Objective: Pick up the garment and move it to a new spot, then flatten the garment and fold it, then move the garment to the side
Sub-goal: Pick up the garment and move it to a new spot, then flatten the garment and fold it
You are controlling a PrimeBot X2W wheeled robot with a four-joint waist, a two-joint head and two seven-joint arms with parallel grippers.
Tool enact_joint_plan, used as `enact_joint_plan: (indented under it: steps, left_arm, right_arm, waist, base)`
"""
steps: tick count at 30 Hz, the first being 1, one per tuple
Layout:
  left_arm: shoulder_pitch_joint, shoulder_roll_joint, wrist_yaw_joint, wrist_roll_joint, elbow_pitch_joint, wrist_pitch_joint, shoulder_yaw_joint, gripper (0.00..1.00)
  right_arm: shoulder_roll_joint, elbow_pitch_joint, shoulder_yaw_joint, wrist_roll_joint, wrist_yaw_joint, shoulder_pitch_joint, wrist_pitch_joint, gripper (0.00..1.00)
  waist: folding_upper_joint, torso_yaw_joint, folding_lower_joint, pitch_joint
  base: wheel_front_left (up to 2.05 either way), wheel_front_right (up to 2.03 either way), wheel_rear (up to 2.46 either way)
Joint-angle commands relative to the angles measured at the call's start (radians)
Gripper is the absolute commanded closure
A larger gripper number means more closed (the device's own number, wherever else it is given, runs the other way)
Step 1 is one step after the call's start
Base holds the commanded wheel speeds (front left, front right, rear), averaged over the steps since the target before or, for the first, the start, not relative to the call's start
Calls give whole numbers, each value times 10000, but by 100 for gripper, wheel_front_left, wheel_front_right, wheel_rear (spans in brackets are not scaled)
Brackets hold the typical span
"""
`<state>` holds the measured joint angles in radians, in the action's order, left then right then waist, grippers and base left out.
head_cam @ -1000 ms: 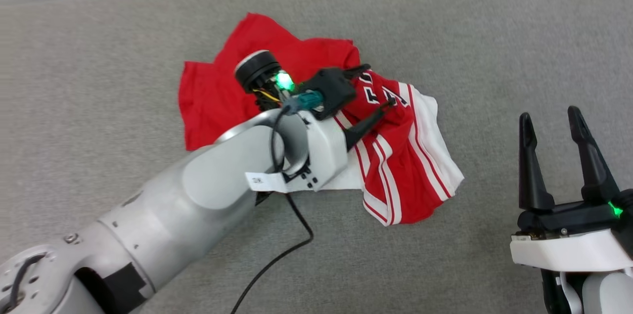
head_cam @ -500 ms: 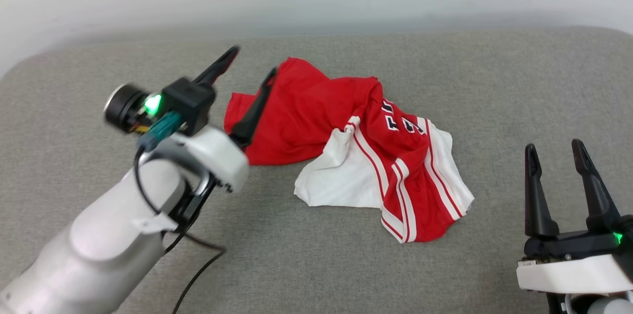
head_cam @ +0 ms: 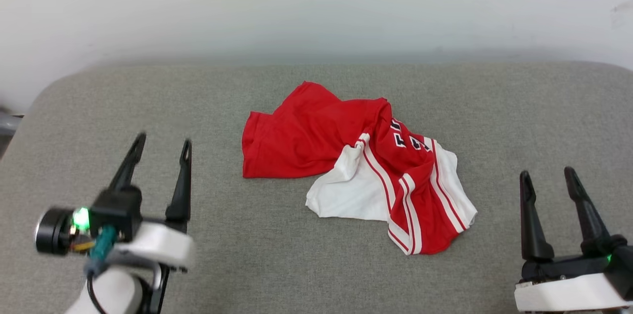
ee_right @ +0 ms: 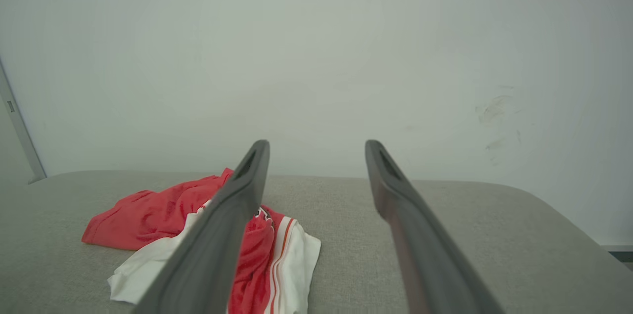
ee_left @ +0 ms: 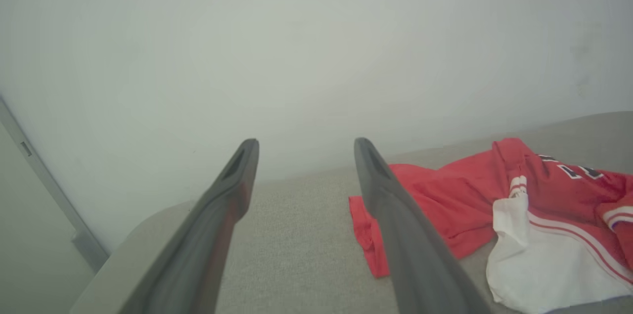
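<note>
Garment (head_cam: 316, 148) lies crumpled mid-cushion (head_cam: 148, 101), long axis diagonal: red hem toward the far-left corner, striped white end toward the near-right. Left end effector (head_cam: 163, 140) spread, empty, nearer the hem. Right end effector (head_cam: 546, 173) spread, empty, nearer the stripes. Bare cushion all round; edges well apart.

Soft, even, bright light and faint shadows reach me; the left gripper (head_cam: 164, 139) looks slightly blurred in my head view, and wrist-view fingers (ee_left: 217, 225) are hazy, out of focus.
</note>
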<state>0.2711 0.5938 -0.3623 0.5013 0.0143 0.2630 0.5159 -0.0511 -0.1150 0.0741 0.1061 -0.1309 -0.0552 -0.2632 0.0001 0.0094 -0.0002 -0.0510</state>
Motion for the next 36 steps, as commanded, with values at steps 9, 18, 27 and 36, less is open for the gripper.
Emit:
enact_joint_plan:
  steps: [9,18,27,36]
  left_arm:
    - [-2374,-1468,489,-1428,-759,26,-1686,0]
    - [-3501,-3149,1676,-2678,-241,26,-2998,0]
    - [-3886,-3933,2478,-3353,119,26,-3787,0]
    - [-3968,-4425,2985,-3813,333,26,-4309,0]
  right_arm:
    - [17,512,57,102,5,-516,-24,0]
    - [17,1012,-51,269,5,-885,-24,0]
    - [15,1306,-187,362,3,-1103,-24,0]
    - [15,1447,-221,362,3,-1077,-24,0]
  waist:
    - [-1,73,2,379]
    - [-1,144,2,602]
    - [-1,165,2,680]
    - [-1,174,2,711]
  base:
    - [0,0,0]
    - [0,0,0]
    - [0,0,0]
    - [0,0,0]
